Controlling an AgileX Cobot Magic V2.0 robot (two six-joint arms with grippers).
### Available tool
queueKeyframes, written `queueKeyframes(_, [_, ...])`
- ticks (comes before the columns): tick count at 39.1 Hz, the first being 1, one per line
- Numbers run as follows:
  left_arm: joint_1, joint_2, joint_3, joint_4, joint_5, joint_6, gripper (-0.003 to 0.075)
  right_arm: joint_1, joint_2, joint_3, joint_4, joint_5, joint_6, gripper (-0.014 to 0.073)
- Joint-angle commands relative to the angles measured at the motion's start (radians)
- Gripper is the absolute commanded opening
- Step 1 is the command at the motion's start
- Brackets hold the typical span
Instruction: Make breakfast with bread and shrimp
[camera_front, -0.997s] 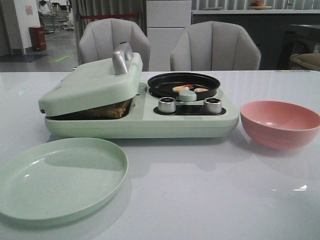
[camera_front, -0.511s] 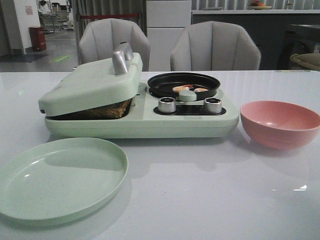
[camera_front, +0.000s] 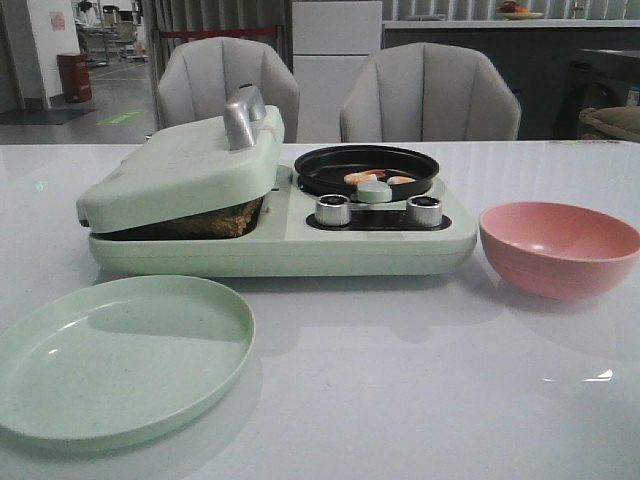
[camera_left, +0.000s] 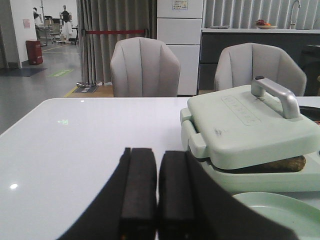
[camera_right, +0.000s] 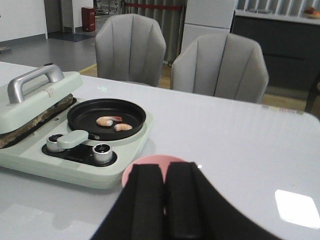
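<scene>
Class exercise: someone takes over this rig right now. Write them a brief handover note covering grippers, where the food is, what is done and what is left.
Left gripper: shut, empty, back from the breakfast maker.
Right gripper: shut, empty, above the pink bowl.
Bread: under the tilted lid, browned edge showing.
Shrimp: two pieces in the black pan.
Done: food loaded on the maker.
Left: probably lift the lid, plate the bread on the green plate, move the shrimp out.
</scene>
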Motion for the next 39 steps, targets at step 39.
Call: queueKeyframes(39, [0.0, -0.015, 0.022, -0.001, -0.075, -0.012, 0.0114, -0.004, -0.221, 0.213, -0.295, -0.172, 0.33, 0.0142])
